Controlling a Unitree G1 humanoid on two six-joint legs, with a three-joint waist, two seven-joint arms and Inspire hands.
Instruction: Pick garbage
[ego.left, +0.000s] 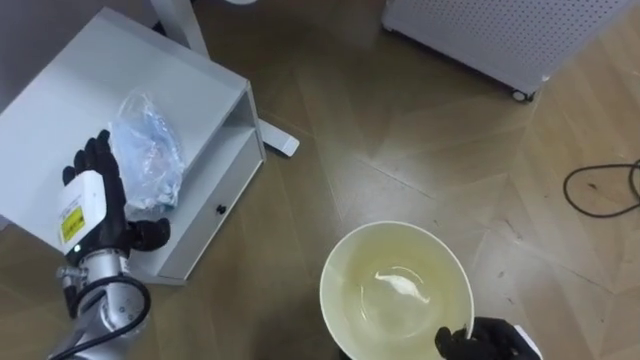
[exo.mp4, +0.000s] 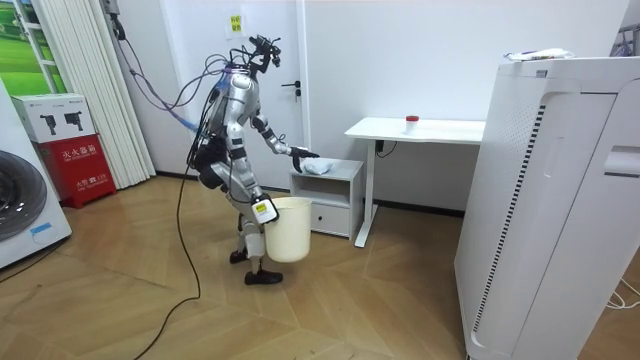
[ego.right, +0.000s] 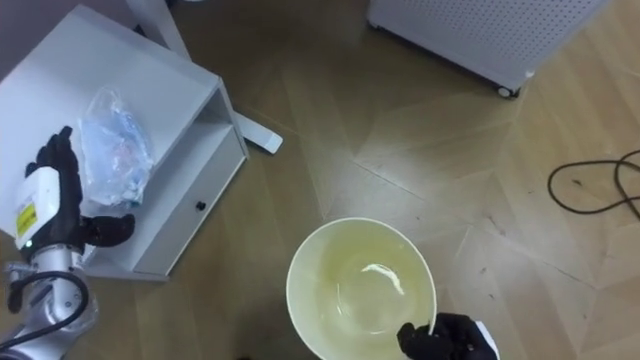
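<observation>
White cabinet (ego.left: 60, 110) at the far left carries a crumpled clear plastic bag (ego.left: 148, 150), and the left hand (ego.left: 92, 200) lies against the bag's left side, fingers straight and thumb spread. Near right, the right hand (ego.left: 480, 345) seems curled over the rim of a cream bucket (ego.left: 335, 270). The room view adds that the bucket hangs from that hand beside the robot's legs.

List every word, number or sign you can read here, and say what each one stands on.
No text can be read.
Yellow label on the back of the left hand: print too small.
Red box by the curtain: white characters, blurred.
Yellow sign high on the wall behind the robot: too small.
Bucket held by the right hand: no print seen.
</observation>
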